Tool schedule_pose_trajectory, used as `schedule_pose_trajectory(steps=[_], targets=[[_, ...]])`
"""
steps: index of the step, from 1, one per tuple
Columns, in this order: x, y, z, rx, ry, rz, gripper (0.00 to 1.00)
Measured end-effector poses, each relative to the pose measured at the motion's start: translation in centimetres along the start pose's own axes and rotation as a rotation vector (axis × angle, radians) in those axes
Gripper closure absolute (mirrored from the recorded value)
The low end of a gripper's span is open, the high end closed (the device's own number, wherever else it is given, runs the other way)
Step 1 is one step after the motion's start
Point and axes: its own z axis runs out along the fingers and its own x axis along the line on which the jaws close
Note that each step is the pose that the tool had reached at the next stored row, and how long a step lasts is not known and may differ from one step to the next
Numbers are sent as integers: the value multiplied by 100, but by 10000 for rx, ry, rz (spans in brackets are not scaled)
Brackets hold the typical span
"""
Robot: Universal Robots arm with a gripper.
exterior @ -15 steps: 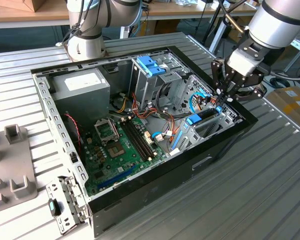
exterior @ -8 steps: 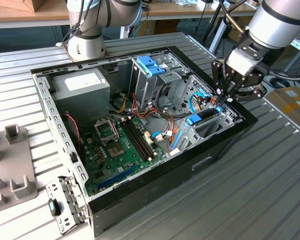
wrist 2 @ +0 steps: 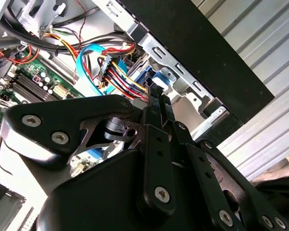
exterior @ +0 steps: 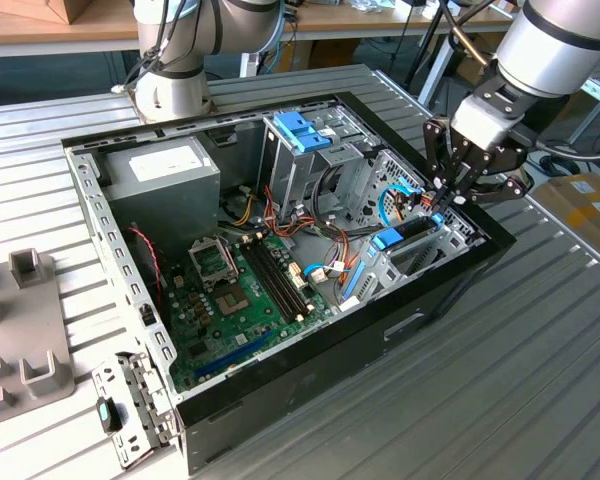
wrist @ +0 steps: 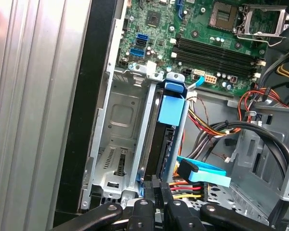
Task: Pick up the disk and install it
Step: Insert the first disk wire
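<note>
The robot's hand (wrist: 157,185), clenched at the rear edge of the disk (wrist: 164,144), which stands on edge in a metal bay (wrist: 113,139) of the open computer case (exterior: 450,285), should likely press straight along the bay rails, clear of the cables (wrist: 192,185).

disk (wrist: 164,144) — mostly hidden in bay

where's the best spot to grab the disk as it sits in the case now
By its end nearest the pincer, coming from above the open case. The disk stands on edge in a narrow metal bay, so its broad faces are walled in and only the thin upper edge with its blue frame is free. Closed fingertips already meet that end beside the cables, which may crowd a wider grip.
</note>
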Motion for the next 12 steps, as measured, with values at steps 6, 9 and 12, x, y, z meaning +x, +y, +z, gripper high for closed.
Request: schedule_pose_trajectory(steps=[6,9,12], targets=[[0,1,1,9,35,283,83],[0,1,1,14,58,482,83],[0,2,2,21,79,676,83]])
